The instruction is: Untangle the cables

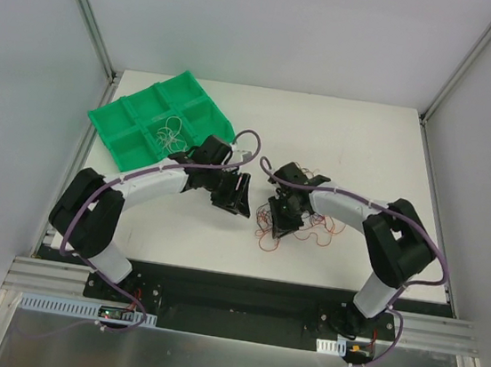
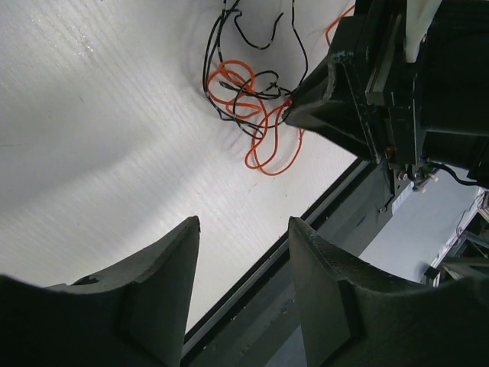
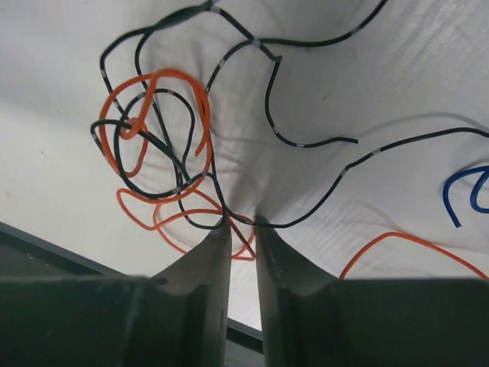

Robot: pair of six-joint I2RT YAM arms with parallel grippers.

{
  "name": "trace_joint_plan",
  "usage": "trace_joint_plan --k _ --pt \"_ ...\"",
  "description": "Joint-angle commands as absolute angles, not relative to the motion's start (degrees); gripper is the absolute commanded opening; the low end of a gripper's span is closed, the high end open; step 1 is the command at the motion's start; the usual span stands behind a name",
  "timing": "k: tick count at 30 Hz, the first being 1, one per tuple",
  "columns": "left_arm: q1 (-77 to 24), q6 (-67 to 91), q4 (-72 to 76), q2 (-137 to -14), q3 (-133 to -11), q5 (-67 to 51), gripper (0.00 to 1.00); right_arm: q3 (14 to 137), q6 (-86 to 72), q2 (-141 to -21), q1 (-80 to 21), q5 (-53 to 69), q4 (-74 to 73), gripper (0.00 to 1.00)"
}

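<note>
Right gripper [image 3: 243,225] is sitting narrow on 1 black strand of the cables [image 3: 163,138], can't tell if it's gripping, so I'd be lifting slowly. Left gripper [image 2: 243,225] is hanging open, empty.

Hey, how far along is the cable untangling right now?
Done: one thin wire lies in the green tray. In hand: the right fingers are narrowed around a black wire, grip unclear; the left gripper is open, empty. Left: the orange-and-black tangle.
</note>
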State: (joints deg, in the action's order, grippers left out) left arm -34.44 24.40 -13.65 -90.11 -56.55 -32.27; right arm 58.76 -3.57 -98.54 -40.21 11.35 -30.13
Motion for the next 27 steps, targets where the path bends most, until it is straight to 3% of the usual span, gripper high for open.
trace_joint_plan --k 1,2,10,15,21,27 --pt "-34.54 23.73 -15.73 -90.61 -58.53 -33.93 0.5 60.03 -4.13 -97.57 -40.34 8.53 -28.39 0.11" --pt "-34.45 24.08 -15.73 -91.49 -59.32 -34.19 0.51 59.68 -4.39 -96.08 -40.43 8.35 -28.56 0.01" --pt "-36.03 27.86 -15.65 -105.72 -71.79 -38.58 0.55 59.94 -7.03 -81.93 -40.52 11.51 -34.18 0.0" --pt "-36.65 27.95 -16.34 -112.66 -76.55 -36.75 0.53 66.95 -7.91 -76.13 -40.61 11.7 -39.98 0.0" --pt "-37.53 27.16 -18.28 -117.24 -78.57 -34.37 0.47 85.57 -8.79 -67.77 -40.43 4.32 -48.95 0.0" --pt "-38.67 24.17 -18.28 -117.07 -77.87 -31.91 0.44 113.76 -9.4 -73.37 -40.08 1.58 -53.25 0.0"
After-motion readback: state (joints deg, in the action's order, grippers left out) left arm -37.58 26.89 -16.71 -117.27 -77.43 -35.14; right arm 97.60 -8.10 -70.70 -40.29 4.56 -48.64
